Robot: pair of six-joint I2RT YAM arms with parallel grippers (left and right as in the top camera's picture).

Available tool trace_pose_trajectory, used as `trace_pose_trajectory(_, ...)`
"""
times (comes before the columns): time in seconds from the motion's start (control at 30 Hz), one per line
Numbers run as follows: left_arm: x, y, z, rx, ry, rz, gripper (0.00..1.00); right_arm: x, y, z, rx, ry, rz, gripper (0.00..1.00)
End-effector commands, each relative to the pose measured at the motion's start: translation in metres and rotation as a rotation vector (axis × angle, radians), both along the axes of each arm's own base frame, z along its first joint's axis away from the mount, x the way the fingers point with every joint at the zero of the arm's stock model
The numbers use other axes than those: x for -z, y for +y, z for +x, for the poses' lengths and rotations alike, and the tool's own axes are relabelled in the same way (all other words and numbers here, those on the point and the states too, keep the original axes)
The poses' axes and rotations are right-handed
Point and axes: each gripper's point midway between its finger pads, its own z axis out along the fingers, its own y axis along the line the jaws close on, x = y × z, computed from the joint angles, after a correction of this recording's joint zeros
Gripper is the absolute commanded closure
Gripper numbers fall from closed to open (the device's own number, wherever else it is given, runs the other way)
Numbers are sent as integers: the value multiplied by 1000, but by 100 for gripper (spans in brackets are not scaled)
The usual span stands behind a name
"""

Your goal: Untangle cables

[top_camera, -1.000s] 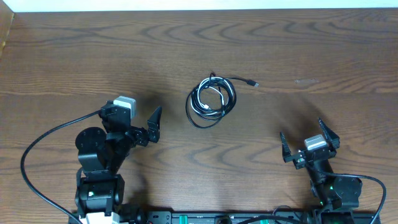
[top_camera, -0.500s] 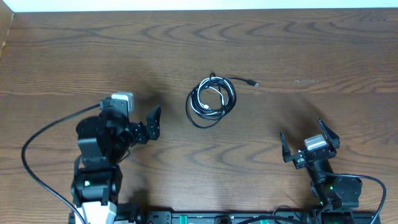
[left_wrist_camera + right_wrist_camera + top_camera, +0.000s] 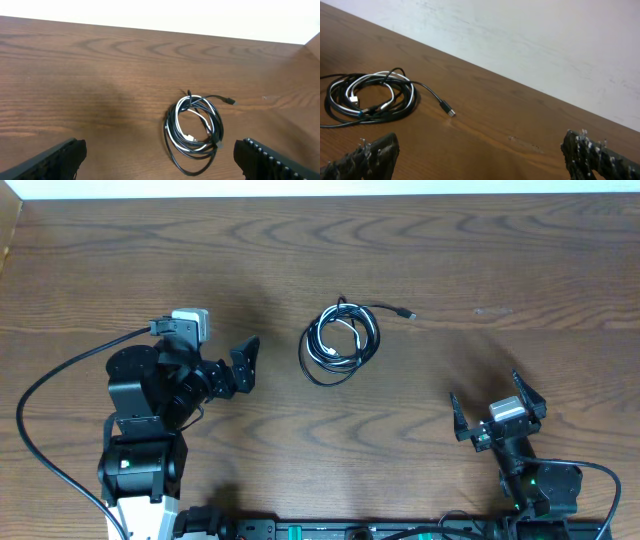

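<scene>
1. Cables [image 3: 341, 344]: 1 tangled coil lying flat on the wooden table [image 3: 500, 260], near its middle, touching neither pincer.
2. Count within the coil: 1 white cord [image 3: 189, 136] is looped among several black loops. I cannot tell how many separate black cords make those loops. 1 black plug end [image 3: 405, 313] trails out of the coil toward my right side.
3. Left pincer [image 3: 243, 366]: 1 of my 2, fingers spread wide, pinching nothing. The coil lies beyond its tips toward my right, near but apart. In the left wrist view the coil sits ahead of the 2 fingers, between their lines.
4. Right pincer [image 3: 490, 406]: fingers spread wide, pinching nothing. The coil lies well apart from it, ahead and toward my left, and the trailing plug is the part nearest to it.
</scene>
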Motion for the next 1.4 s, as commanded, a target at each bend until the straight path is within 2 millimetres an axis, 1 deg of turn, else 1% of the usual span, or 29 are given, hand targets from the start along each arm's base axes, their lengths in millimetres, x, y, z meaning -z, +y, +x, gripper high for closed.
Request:
trace_pose_trajectory(0.0,-6,-3,-1,17,-3,-17,0,2,1,0,-6,5,-4,1)
trace_pose_trajectory(0.3,3,-5,-6,12,50,-43,1,2,1,0,-6,5,-3,1)
trace_pose_trajectory(0.4,3,-4,-6,-2,61,-69,0,2,1,0,-6,5,-4,1)
trace_pose_trajectory(0.87,-1,-4,-4,-2,42,-67,0,2,1,0,-6,5,-4,1)
trace_pose_trajectory(1.23,-13,-4,2,0,-15,-64,0,2,1,0,-6,5,-3,1)
trace_pose_trajectory(1.33,-18,-4,5,1,-43,-62,1,2,1,0,-6,5,-4,1)
trace_pose_trajectory(1.37,-23,-3,7,1,-65,-60,0,2,1,0,-6,5,-3,1)
